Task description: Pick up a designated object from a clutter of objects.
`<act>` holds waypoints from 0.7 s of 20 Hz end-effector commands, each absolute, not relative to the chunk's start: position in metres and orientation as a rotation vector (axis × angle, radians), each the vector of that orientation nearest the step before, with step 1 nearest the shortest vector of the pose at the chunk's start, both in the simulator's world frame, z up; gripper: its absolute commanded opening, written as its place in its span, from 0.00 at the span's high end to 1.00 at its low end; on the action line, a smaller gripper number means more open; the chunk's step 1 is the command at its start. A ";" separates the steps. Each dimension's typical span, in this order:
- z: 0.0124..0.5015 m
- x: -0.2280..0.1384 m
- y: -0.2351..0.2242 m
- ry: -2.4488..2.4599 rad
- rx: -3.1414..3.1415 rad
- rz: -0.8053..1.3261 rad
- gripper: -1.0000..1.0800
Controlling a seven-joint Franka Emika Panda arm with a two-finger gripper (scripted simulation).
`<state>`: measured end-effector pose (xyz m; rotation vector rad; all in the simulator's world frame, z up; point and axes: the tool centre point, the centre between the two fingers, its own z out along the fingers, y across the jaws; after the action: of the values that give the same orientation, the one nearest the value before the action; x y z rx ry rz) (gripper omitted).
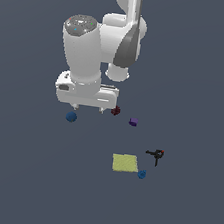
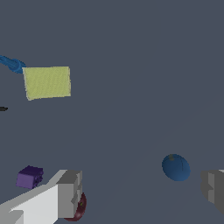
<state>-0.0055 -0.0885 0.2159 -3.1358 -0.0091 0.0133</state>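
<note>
Hanging low over the dark grey floor [image 1: 20,172], the gripper [image 1: 87,108] has its two short fingertips spread wide apart and holds nothing. In the wrist view the gripper [image 2: 142,192] shows one grey finger [image 2: 69,193] on one side and the other finger [image 2: 214,188] at the frame's edge, with open floor between them. The dark blue ball [image 2: 176,167] lies inside that gap, close to the second finger but not touching it, as far as can be told. In the exterior view the same dark blue ball [image 1: 71,116] sits on the floor just below the fingertip toward the exterior view's left. The dark red ball [image 1: 115,110] rests just beside the other fingertip, on the outer side; in the wrist view that dark red ball [image 2: 80,207] is half hidden behind the near finger. Near it lies the purple cube [image 1: 133,122], seen too from the wrist [image 2: 29,177]. Well apart, toward the exterior view's right, lie the black tool with its red tip [image 1: 156,154], the flat yellow square [image 1: 125,163] and, just beside the square's corner, the small blue piece [image 1: 141,174].
</note>
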 end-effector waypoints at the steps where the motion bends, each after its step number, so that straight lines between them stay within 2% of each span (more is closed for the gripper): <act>1: 0.191 -0.014 -0.112 -0.007 -3.135 0.011 0.04; 7: 0.138 -0.041 -0.162 -0.004 -3.136 0.004 0.04; 14: 0.098 -0.070 -0.198 -0.001 -3.139 0.001 0.04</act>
<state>-0.0642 -0.1914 0.1054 -3.1377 0.0008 0.0033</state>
